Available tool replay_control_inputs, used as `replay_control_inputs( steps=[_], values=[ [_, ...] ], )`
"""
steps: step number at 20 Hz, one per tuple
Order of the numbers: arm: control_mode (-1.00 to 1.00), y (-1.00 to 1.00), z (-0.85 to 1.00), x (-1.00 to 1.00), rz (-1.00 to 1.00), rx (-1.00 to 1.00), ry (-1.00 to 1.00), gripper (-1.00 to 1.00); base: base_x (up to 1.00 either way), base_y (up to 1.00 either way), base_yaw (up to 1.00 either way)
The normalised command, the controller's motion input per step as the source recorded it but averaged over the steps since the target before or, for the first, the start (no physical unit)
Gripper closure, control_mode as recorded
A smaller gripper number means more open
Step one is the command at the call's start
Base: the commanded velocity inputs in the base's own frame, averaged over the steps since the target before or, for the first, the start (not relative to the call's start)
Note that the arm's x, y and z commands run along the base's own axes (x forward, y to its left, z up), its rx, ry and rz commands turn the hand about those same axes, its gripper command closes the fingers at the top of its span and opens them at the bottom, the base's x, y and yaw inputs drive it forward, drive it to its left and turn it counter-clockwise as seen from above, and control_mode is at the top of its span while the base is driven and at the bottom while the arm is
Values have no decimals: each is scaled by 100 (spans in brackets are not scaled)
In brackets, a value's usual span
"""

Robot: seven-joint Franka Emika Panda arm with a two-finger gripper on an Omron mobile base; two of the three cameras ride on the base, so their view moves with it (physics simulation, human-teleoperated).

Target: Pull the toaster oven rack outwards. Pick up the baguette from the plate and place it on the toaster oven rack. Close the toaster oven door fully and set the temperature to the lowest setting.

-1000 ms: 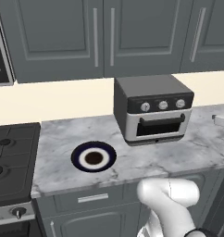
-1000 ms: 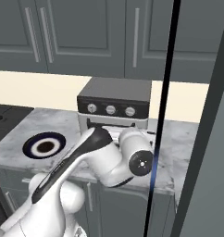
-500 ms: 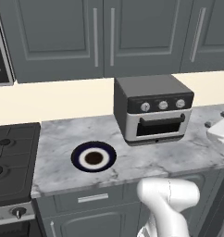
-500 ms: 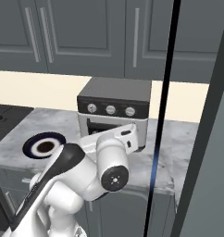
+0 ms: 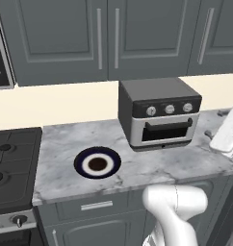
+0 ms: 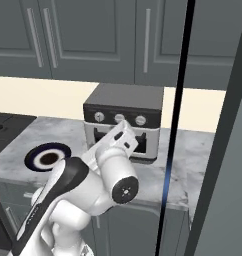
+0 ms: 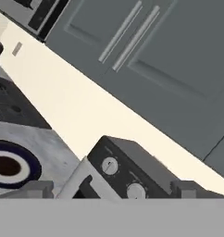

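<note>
Finishing up: toaster oven door (image 5: 166,130) shut, plate (image 5: 97,164) bare near worktop front edge. Gripper (image 7: 112,192) spread apart, empty; next, turning temperature knob lowest.

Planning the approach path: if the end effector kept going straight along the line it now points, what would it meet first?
Most likely the boxy dark grey toaster oven, near its black strip of round silver knobs, which sits just above the open end effector in the hand view. Depth is unclear, so its upper edge or the cream wall behind is possible.
</note>
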Motion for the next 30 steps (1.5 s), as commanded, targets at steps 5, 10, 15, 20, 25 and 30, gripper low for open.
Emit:
replay_control_inputs(
  steps=[5,10,15,20,25,30],
  values=[
    [-100,38,-2,26,-3,-34,-10,-100,0,0,0],
    [-100,31,-13,36,-21,-24,-6,-100,0,0,0],
    [-100,4,-16,26,-17,-15,-1,-100,0,0,0],
    [-100,0,-20,20,-5,-12,0,-100,0,0,0],
    [-100,0,-14,21,0,-11,-2,-100,0,0,0],
    [-100,0,-10,29,0,-8,-10,-100,0,0,0]
  ],
)
